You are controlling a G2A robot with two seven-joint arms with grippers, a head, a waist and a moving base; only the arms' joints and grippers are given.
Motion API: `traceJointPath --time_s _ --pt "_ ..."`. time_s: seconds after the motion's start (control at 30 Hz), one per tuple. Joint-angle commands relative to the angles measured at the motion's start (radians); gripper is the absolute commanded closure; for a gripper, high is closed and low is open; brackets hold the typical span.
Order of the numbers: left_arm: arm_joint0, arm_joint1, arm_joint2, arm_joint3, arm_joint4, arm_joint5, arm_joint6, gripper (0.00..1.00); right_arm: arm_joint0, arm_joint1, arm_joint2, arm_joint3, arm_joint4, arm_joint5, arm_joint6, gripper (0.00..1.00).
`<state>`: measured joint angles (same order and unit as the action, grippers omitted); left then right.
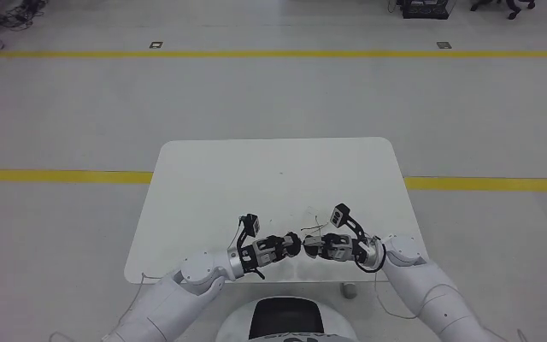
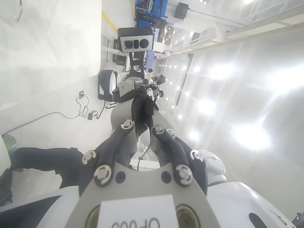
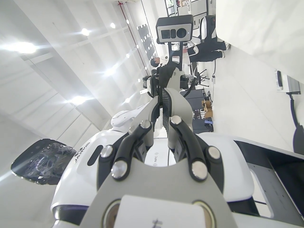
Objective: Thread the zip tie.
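Both claws meet tip to tip at lower centre above the white rounded worktop point(image 1: 273, 171): left claw point(image 1: 291, 244), right claw point(image 1: 314, 248). Thin black strands lie on the worktop up-right from that junction, nearer the right claw.

Left wrist: its fingers point(image 2: 137, 115) are pinched together.

Right wrist: its fingers point(image 3: 166, 110) are almost closed; I cannot tell what either holds.

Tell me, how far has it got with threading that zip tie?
Not clear: the pickup. The left pincer and right pincer meet tip to tip over the near edge of the table, both looking closed. In hand: I cannot tell; thin dark strands lie on the table, apart from where they meet. Left: the threading itself; whether the tail has entered the head is too small to tell.
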<state>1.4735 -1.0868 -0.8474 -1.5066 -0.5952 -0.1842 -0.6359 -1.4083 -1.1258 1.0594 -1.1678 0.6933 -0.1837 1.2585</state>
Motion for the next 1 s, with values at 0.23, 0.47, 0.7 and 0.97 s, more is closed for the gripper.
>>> traceJointPath --time_s 0.23,0.47,0.7,0.97 --pt "-0.002 0.000 0.002 0.003 -0.002 -0.004 0.001 0.85 0.001 0.000 -0.002 0.003 -0.001 -0.003 -0.006 1.00" --pt "-0.002 0.001 0.004 0.005 0.000 -0.007 0.001 0.85 0.004 0.000 -0.004 0.011 -0.004 0.005 -0.024 1.00" --pt "-0.002 0.002 0.004 0.004 0.001 -0.008 0.001 0.85 0.004 0.001 -0.005 0.015 -0.015 0.014 -0.035 1.00" --pt "-0.002 0.003 0.007 0.002 0.008 -0.008 0.000 0.87 0.000 0.001 -0.003 0.013 -0.004 0.004 -0.035 1.00"
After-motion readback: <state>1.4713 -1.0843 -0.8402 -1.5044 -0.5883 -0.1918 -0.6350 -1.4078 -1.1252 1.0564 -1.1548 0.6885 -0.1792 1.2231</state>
